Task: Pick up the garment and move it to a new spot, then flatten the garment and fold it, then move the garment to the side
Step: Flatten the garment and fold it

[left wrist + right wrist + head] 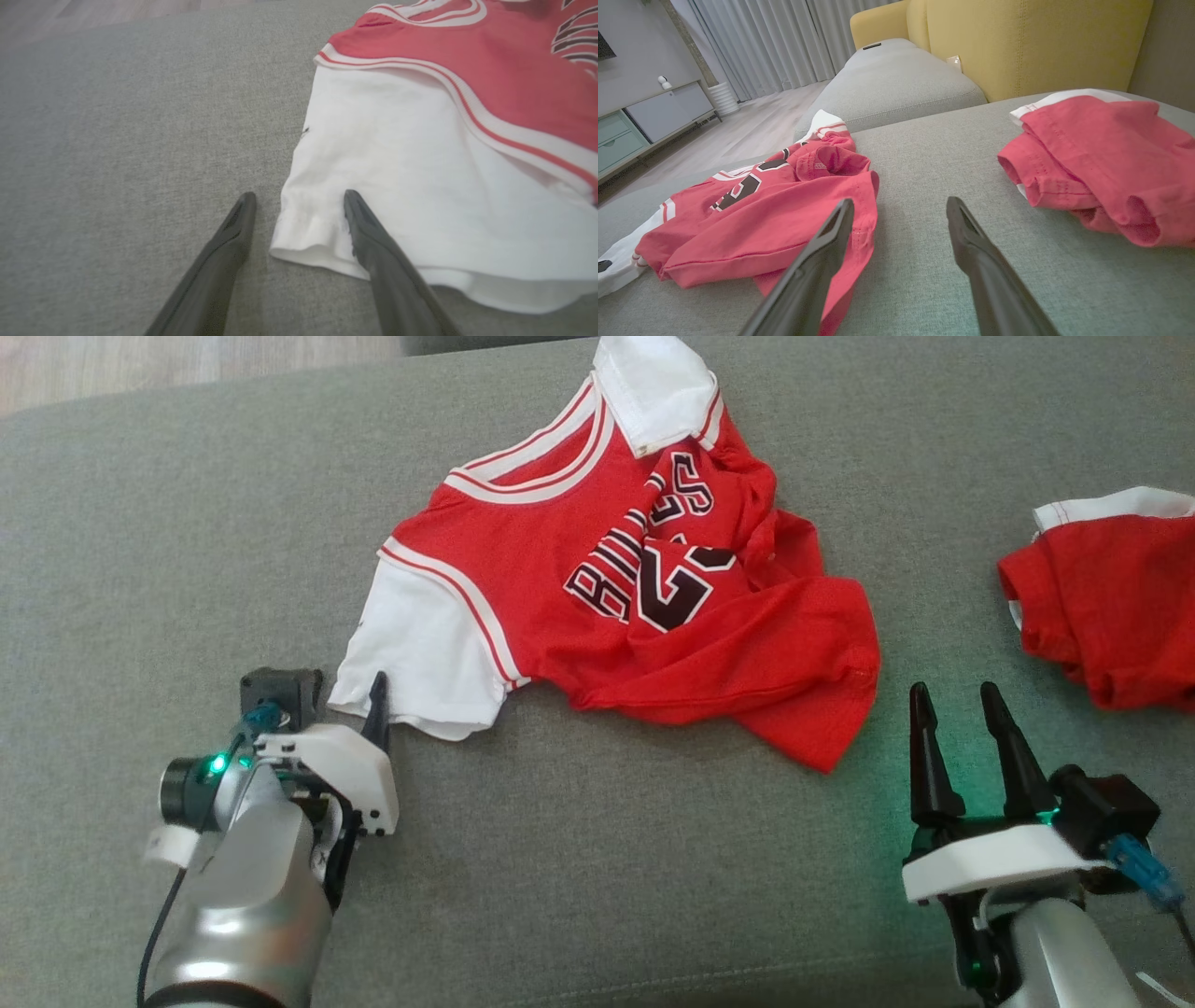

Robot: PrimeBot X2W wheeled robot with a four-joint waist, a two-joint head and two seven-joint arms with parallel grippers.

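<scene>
The garment [635, 597] is a red jersey with white sleeves and dark lettering, lying crumpled on the grey cushion [597, 877]. My left gripper [369, 705] sits at the cuff of its near white sleeve [420, 653]. In the left wrist view this gripper [299, 195] is open, with one finger over the sleeve [397, 177] and the other over bare cushion. My right gripper [954, 691] stands open just right of the jersey's red hem corner. The right wrist view shows that gripper [900, 200] with nothing in it, its left finger beside the hem [775, 233].
A second red garment [1111, 607] with white trim lies bunched at the right edge, also in the right wrist view [1101, 158]. A yellow sofa back [1017, 42] rises behind the cushions. Wooden floor [140, 364] lies past the cushion's far edge.
</scene>
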